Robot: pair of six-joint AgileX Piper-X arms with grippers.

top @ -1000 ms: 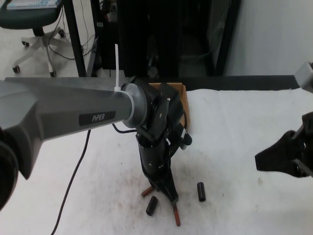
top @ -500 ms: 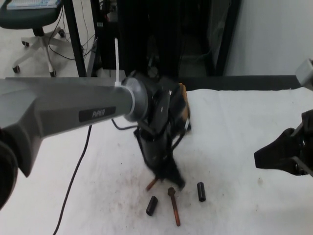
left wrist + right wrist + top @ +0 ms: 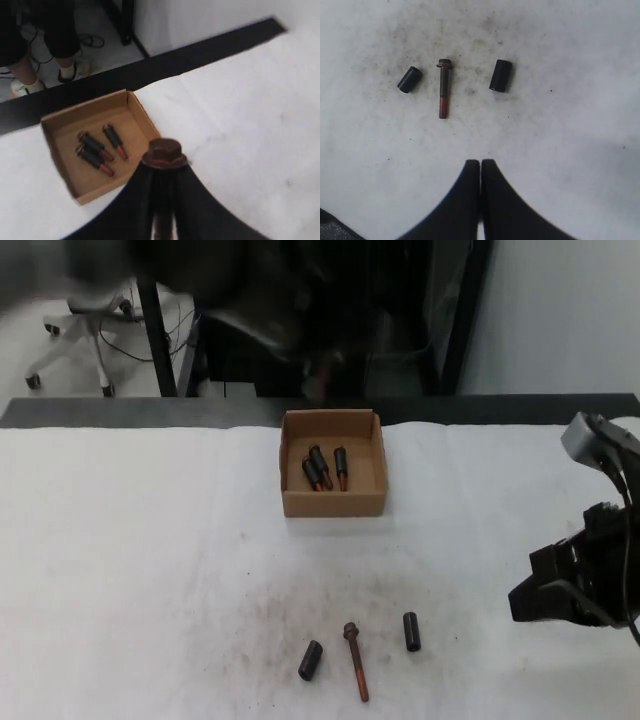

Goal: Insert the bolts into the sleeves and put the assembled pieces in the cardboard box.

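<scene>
Three assembled pcs lie in the cardboard box (image 3: 333,504), close together on its floor. On the bench (image 3: 150,570), well apart from the box, there's one loose bolt (image 3: 354,660) w/ a sleeve on each side. The left sleeve (image 3: 311,660) is just beside it and the right sleeve (image 3: 411,631) a bit further off, nothing touching.

My left end effector (image 3: 163,172) is clamped on a second one, the held bolt (image 3: 164,151). Its head shows at the fingertips, it's raised off the bench, and the box is in that camera's sight. My right end effector (image 3: 480,167) has its fingers pressed together w/ nothing between them, hanging above the loose bolt and both sleeves.

Risks as I judge them:
- The held bolt's shank is hidden between the fingers, so I can't tell how much is free. If too little, the sleeve prob. won't seat.
- The sleeves lie on their sides and should roll easily. A closed right end effector coming down could knock one away, so it needs opening first.
- Mating bolt and sleeve needs both axes lined up; a small tilt could mean a jam or a drop.
</scene>
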